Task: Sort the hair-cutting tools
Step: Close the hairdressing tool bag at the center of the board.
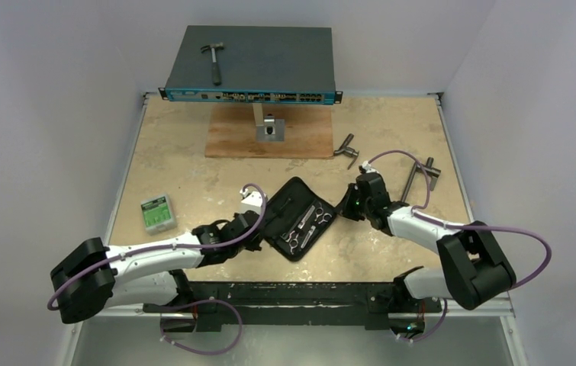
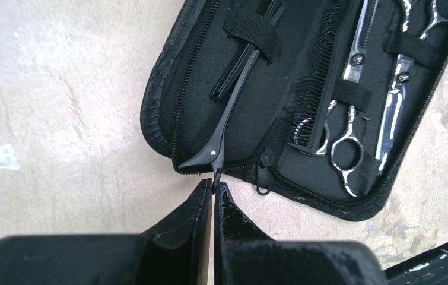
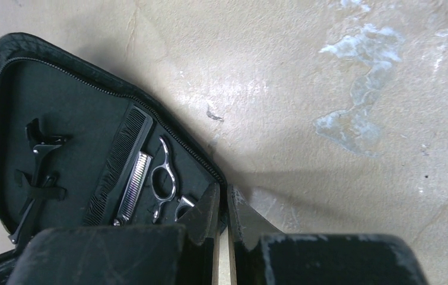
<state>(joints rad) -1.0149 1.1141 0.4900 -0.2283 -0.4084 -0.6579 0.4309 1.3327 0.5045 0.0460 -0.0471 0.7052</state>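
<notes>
An open black zip case [image 1: 283, 200] lies on the table between the arms. In the left wrist view two silver scissors [image 2: 349, 113] and a black comb [image 2: 316, 77] sit under elastic straps in its right half. A thin black hair clip [image 2: 233, 101] runs under a strap in the left half. Its tail pokes over the zipper, and my left gripper [image 2: 213, 185] is shut on that tail. My right gripper [image 3: 224, 195] is shut on the case's [image 3: 61, 95] near rim, beside the scissors [image 3: 163, 178] and comb [image 3: 117, 160].
A hammer [image 1: 213, 61] lies on a blue network switch [image 1: 251, 65] at the back, above a wooden board [image 1: 231, 137]. Two grey T-handled tools [image 1: 347, 149] [image 1: 419, 175] lie at the right. A green box [image 1: 156, 213] sits at the left.
</notes>
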